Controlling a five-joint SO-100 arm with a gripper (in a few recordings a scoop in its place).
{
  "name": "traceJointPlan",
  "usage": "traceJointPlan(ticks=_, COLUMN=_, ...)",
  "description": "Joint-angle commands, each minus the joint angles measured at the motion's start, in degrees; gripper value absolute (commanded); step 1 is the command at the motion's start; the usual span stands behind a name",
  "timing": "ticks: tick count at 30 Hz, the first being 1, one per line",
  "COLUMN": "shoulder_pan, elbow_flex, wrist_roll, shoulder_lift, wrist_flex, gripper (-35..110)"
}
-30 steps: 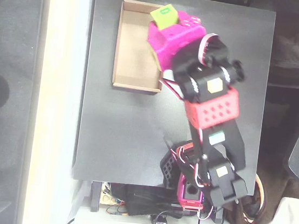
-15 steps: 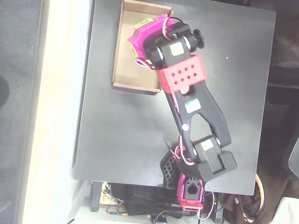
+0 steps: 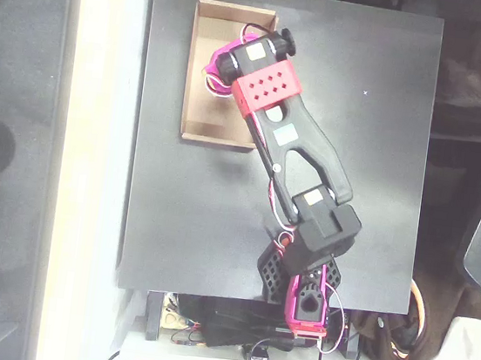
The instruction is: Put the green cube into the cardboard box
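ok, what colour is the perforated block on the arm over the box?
Red, with a grid of small holes, clearest in the overhead view: the perforated block.

In the overhead view my gripper hangs over the inside of the cardboard box, which lies on the table at its upper left. My arm runs back from my jaws, down and right, to its base at the table's lower edge.
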Motion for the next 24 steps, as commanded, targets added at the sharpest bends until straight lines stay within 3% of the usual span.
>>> traceJointPlan(ticks=1, shoulder_pan=-1.1, elbow_flex=-1.6, wrist_roll=0.7, shoulder_lift=-0.3, wrist_flex=-0.1, gripper=13)
traceJointPlan(ticks=24, shoulder_pan=-1.1, elbow_flex=-1.6, wrist_roll=0.7, shoulder_lift=-6.2, wrist_flex=-4.6, gripper=13)
